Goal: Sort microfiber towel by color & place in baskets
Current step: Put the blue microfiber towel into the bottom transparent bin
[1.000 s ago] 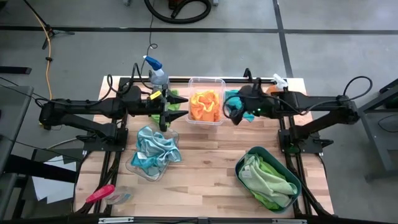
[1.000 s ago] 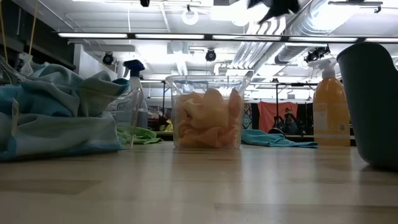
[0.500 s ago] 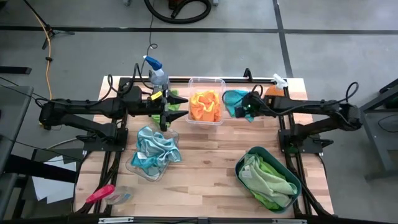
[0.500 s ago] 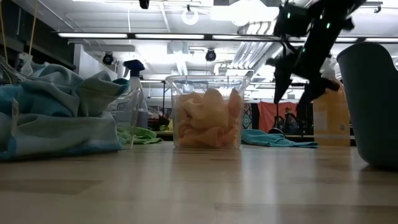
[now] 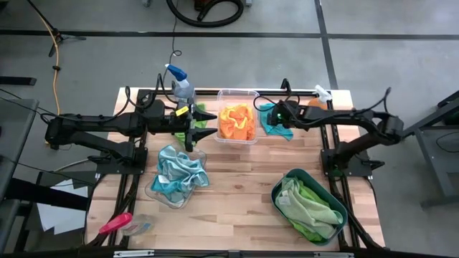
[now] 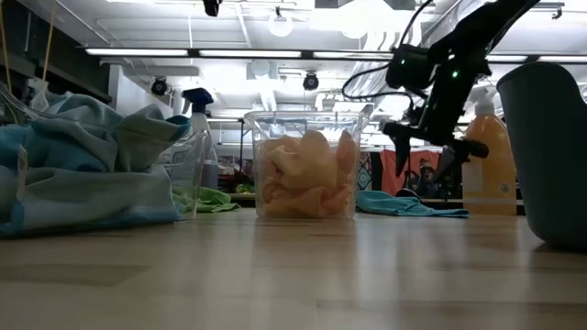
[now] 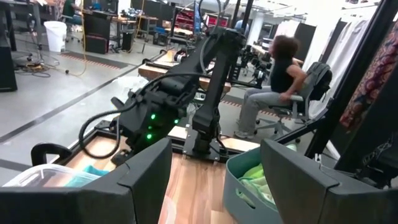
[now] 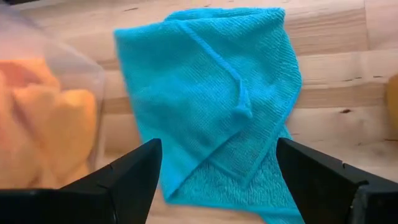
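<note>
blue towel (image 8: 211, 99) folds, right wrist only

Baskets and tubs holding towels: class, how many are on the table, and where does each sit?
3. The clear tub of orange towels stands at the far middle, the shallow clear dish of blue ones near left, the teal basin of green ones near right.

You are working in a robotics lab or workshop, an open industrial hall. Your pale wooden table (image 5: 237, 179) stands on a grey concrete floor (image 5: 387, 50) marked with dark lines, where a yellow cable (image 5: 54, 50) trails. Across the table you see long fluorescent ceiling lights (image 6: 229, 52) and bare silver ventilation ducts (image 6: 440, 37) overhead. Past the left wrist, more black-framed workbenches (image 7: 168, 59) fill the hall, and a person (image 7: 273, 87) sits on an office chair.
</note>
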You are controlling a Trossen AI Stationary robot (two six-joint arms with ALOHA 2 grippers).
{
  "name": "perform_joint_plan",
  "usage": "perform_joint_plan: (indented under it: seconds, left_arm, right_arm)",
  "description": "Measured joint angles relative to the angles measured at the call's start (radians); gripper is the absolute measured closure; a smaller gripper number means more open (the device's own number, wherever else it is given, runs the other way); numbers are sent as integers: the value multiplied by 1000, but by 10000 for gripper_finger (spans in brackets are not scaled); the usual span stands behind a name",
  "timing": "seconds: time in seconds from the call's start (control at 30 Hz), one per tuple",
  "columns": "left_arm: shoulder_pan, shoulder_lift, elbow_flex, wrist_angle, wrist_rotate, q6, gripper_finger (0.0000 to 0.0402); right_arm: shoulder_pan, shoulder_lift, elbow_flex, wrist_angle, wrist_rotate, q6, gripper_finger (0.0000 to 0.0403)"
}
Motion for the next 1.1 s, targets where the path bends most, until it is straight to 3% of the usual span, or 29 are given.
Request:
perform_joint_plan:
  seconds: [0.4, 0.7, 0.87, 1.03, 1.1]
  left_arm:
    - [0, 0, 0, -1, 0, 0, 167]
    - [0, 0, 0, -5, 0, 0, 167]
    - [0, 0, 0, -20, 0, 2, 167]
    - [0, -5, 0, -37, 1, -7, 167]
    - [0, -19, 2, -34, 15, -38, 167]
  right_arm:
    - [-4, 174, 0, 80, 55, 120, 90]
    - [7, 270, 7, 56, 32, 61, 112]
    - [42, 268, 8, -59, 31, 38, 206]
    - [110, 248, 4, -158, 24, -91, 366]
    - [146, 218, 0, -198, 11, -128, 387]
